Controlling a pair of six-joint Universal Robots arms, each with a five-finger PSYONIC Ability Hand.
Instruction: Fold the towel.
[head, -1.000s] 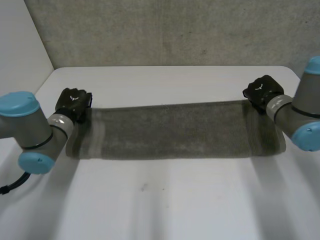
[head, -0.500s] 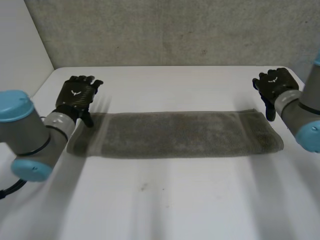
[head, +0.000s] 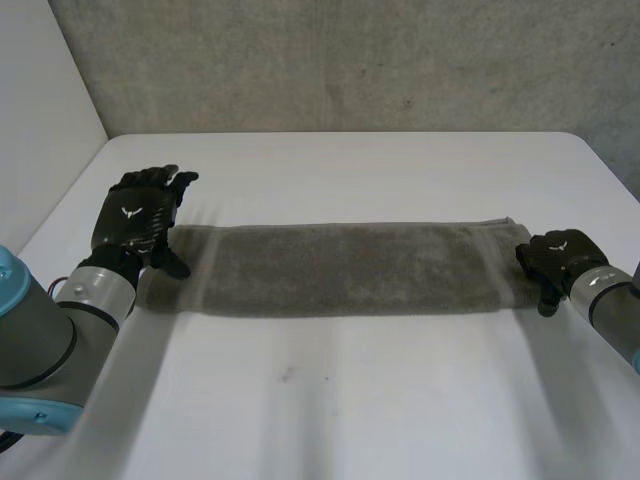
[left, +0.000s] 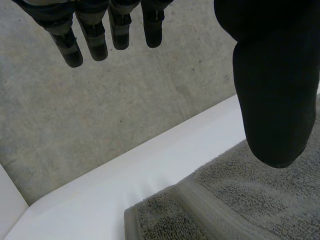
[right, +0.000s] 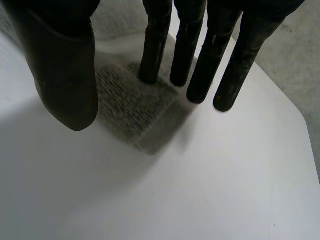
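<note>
The grey towel (head: 350, 268) lies flat on the white table (head: 350, 400) as a long strip folded lengthwise, running left to right. My left hand (head: 130, 215) hovers over the strip's left end with straight fingers (left: 95, 30) and its thumb (left: 272, 75) spread, holding nothing; a hemmed corner of the towel (left: 240, 200) lies below it. My right hand (head: 560, 258) is at the strip's right end. Its straight fingers (right: 200, 60) point down at the towel's corner (right: 130, 105), with the thumb apart, and grip nothing.
A rough concrete wall (head: 350, 60) stands behind the table's far edge. A white panel (head: 40, 120) rises along the table's left side. Bare table lies in front of the towel.
Both hands, shut at the towel's far corners a second ago, have opened and let go. The towel has settled flat. The left hand has risen, and the right one has drawn back toward me.
</note>
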